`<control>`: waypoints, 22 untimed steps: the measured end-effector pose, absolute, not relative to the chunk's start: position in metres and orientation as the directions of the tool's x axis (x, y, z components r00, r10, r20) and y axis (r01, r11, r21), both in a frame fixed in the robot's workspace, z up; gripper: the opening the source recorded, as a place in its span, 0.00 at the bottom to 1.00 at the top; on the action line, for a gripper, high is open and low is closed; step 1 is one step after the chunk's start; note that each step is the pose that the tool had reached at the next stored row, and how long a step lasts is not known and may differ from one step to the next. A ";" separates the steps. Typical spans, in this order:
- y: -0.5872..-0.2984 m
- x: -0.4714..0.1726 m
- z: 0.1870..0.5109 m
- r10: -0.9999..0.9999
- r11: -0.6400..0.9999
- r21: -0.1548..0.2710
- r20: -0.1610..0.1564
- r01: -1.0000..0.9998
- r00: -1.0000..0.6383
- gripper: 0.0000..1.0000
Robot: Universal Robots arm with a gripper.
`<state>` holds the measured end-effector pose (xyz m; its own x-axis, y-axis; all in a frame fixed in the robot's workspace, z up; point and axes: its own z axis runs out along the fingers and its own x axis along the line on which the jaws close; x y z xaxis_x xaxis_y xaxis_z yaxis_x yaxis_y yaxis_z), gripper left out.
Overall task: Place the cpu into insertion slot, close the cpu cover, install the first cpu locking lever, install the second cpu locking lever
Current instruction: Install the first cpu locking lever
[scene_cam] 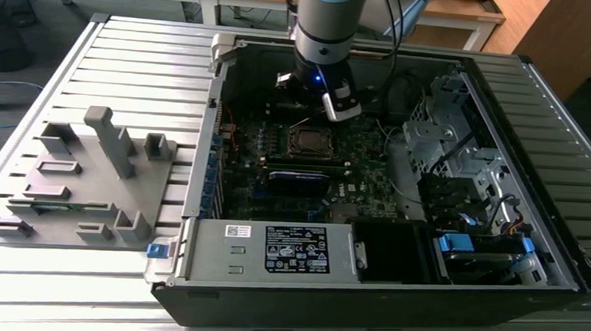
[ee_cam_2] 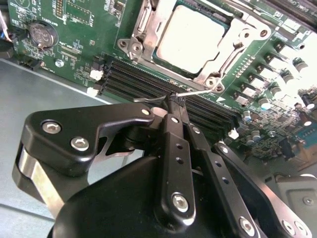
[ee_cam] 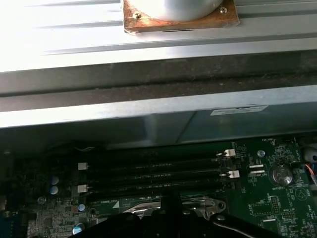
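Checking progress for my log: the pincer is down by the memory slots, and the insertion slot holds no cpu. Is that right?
Not quite: it is occupied. The second wrist view shows the cpu seated there, framed by the cpu cover. The pincer is by the memory slots, as stated.

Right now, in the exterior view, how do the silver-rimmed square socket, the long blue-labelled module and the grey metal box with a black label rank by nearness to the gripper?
From the gripper:
1. silver-rimmed square socket, on the board just beside it.
2. long blue-labelled module, further down the board.
3. grey metal box, at the case's near edge.
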<state>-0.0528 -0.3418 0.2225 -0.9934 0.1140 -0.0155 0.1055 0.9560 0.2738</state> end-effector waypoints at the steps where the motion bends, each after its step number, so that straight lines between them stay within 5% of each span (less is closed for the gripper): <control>1: -0.342 -0.052 0.222 0.114 0.956 0.274 -0.016 0.106 -0.993 0.11; 22: -0.340 -0.050 0.216 0.156 0.962 0.232 -0.022 0.146 -0.988 0.11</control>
<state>-0.0495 -0.3405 0.2158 -0.9876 0.1555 -0.0223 0.1462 0.9616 0.2325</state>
